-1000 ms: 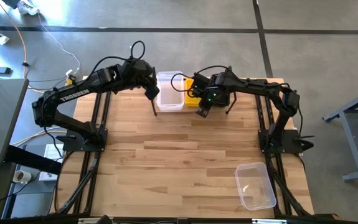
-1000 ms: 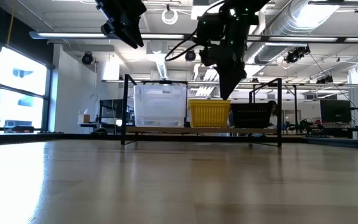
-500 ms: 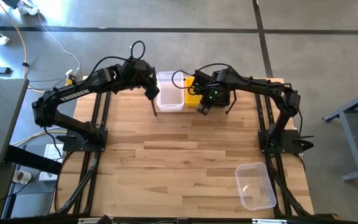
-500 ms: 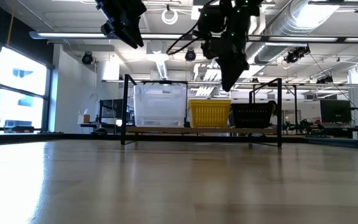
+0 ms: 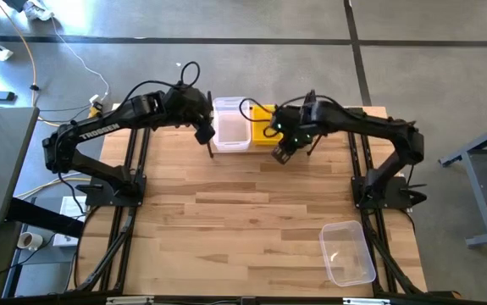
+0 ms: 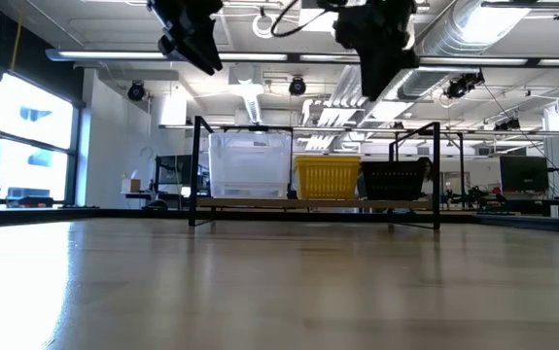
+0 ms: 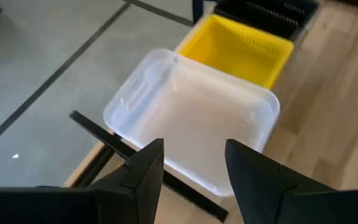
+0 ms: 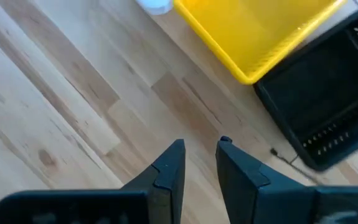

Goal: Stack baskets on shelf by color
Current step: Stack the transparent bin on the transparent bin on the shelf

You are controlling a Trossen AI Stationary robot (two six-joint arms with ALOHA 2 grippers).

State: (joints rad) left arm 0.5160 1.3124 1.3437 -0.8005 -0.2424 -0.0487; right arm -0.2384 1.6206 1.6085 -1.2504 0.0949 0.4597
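The shelf [image 6: 260, 204] stands at the table's far edge, holding side by side a clear basket stack [image 6: 250, 163], a yellow basket [image 6: 328, 177] and a black basket [image 6: 394, 180]. The clear stack is the tallest. Another clear basket [image 5: 347, 252] lies on the table near the front right corner. My left gripper [image 5: 205, 134] hovers open just left of the clear stack [image 7: 191, 118], high above it. My right gripper [image 5: 281, 155] hangs high in front of the yellow basket [image 8: 259, 31] and the black basket [image 8: 328, 106]. It points down, with a narrow gap and nothing between its fingers.
The bare wooden tabletop [image 5: 243, 220] stretches from the shelf to the near edge. The shelf's black rod frames [image 6: 197, 170] rise at both its ends. Dark arm mounts stand at the table's left [image 5: 107, 191] and right [image 5: 383, 193] sides.
My right gripper has risen from in front of the yellow basket to well above the shelf's frame. It has drifted a little toward the table's right and rolled about its own axis, with the finger gap unchanged. The baskets have stayed put.
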